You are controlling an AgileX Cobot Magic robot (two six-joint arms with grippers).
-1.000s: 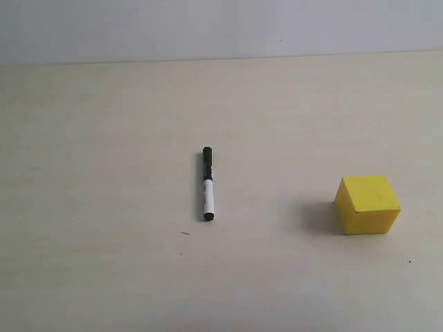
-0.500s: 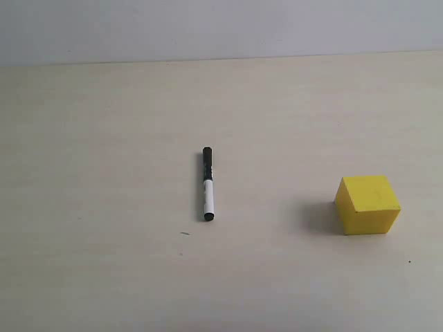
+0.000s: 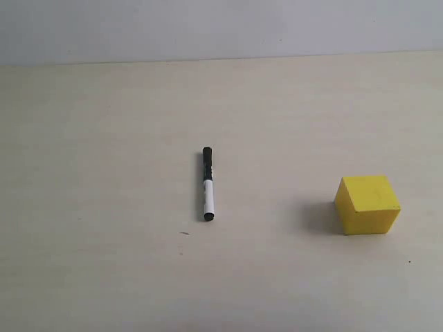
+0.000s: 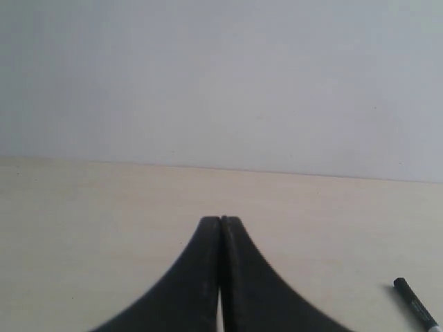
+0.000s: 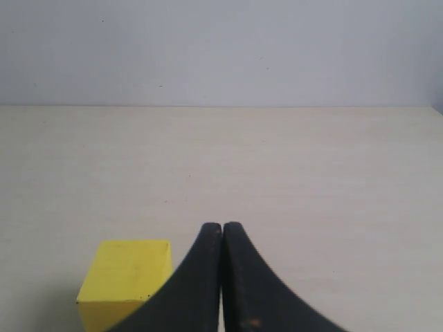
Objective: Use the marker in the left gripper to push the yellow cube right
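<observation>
The marker (image 3: 207, 183), white barrel with a black cap, lies on the table a little left of centre, its cap pointing away. Its black cap end (image 4: 415, 303) also shows in the left wrist view, well apart from my left gripper (image 4: 221, 220), which is shut with nothing between its fingers. The yellow cube (image 3: 367, 204) sits on the table at the right. In the right wrist view the yellow cube (image 5: 124, 280) stands well below and to the left of my right gripper (image 5: 222, 225), which is shut and empty. Neither gripper appears in the exterior view.
The pale wooden table (image 3: 104, 124) runs back to a plain light wall (image 3: 221, 28). A tiny dark speck (image 3: 185, 233) lies near the marker's end.
</observation>
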